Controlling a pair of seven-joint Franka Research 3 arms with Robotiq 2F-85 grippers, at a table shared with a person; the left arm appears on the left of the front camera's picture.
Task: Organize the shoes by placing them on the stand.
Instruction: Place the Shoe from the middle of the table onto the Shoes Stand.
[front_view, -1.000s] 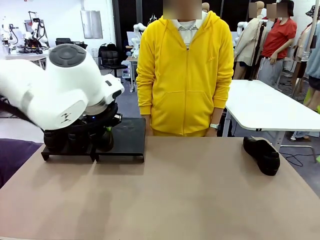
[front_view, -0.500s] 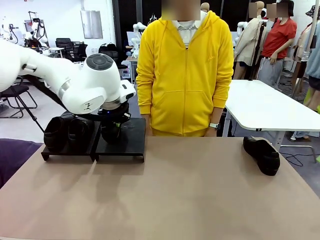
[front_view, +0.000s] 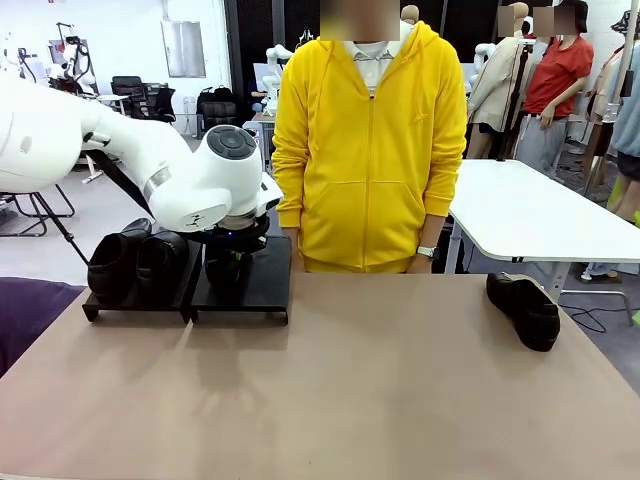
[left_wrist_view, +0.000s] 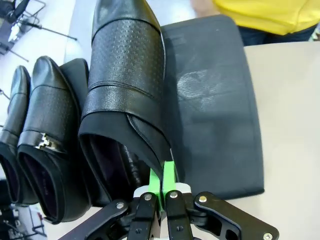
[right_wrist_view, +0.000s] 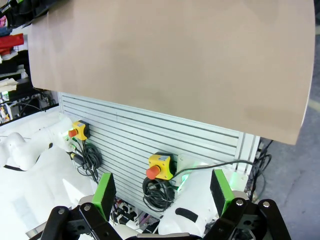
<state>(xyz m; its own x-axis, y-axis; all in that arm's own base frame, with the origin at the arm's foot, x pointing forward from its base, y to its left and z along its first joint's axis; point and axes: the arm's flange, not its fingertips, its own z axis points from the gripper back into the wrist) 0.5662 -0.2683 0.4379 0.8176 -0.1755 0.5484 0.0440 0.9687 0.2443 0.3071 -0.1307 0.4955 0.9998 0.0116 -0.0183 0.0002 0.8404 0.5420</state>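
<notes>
Left gripper (left_wrist_view: 162, 172) was pinched shut on a shoe (left_wrist_view: 125, 95) at its heel rim, over the stand (left_wrist_view: 215, 110) at the table's (front_view: 350, 380) far left corner. A second shoe (front_view: 523, 310) lay by the right edge. Right gripper (right_wrist_view: 162, 192) gaped wide, empty.

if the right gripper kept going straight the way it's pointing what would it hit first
Probably the grey slatted panel under the edge of the table, near the yellow stop-button box; the open right gripper points there. Depth is unclear, so the cables by the box might come first.
</notes>
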